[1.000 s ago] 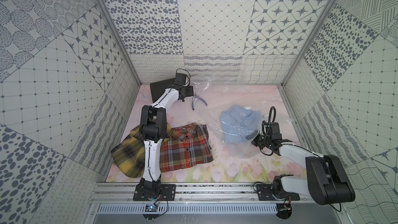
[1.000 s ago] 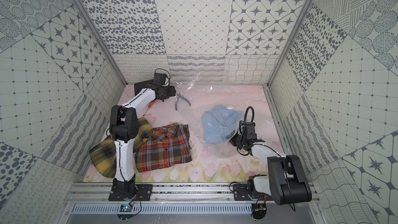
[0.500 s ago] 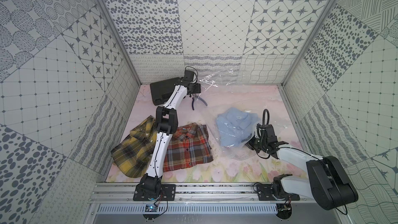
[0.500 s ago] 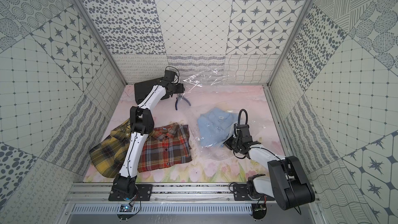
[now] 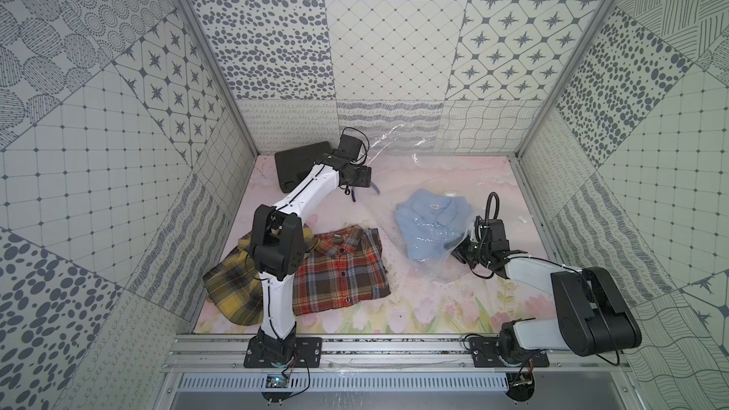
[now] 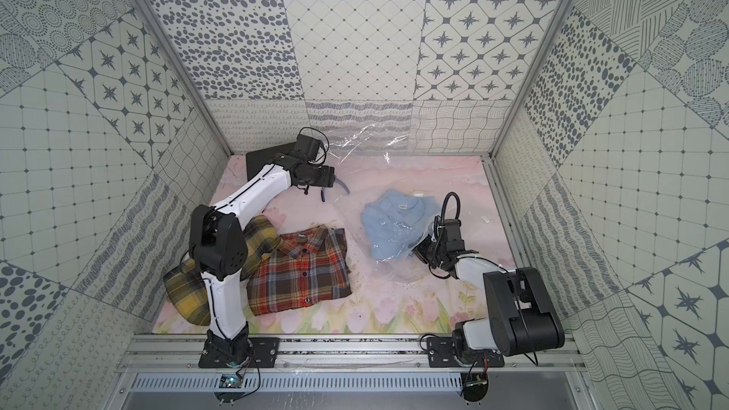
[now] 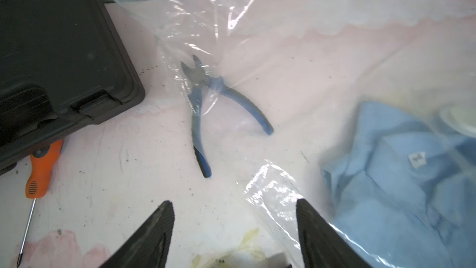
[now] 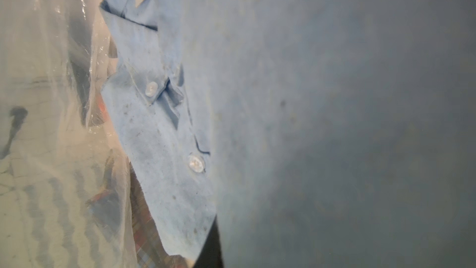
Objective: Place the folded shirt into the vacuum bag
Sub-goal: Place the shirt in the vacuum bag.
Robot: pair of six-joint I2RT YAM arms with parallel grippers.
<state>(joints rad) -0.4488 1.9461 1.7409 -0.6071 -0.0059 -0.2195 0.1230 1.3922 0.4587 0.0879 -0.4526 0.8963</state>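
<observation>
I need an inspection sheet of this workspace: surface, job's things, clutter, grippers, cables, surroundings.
Surface: pink floral mat, dark specks scattered.
Job's things: light blue shirt lies under the film of the vacuum bag; the bag's far end rises at the back.
Clutter: red plaid shirt, yellow plaid shirt, black case, blue pliers, orange screwdriver.
Grippers: left gripper open, empty, above the mat; right gripper at the shirt's near edge, jaws hidden.
Cables: black loop at the right wrist, wires hanging at both bases.
Surroundings: patterned walls, metal rail in front.
</observation>
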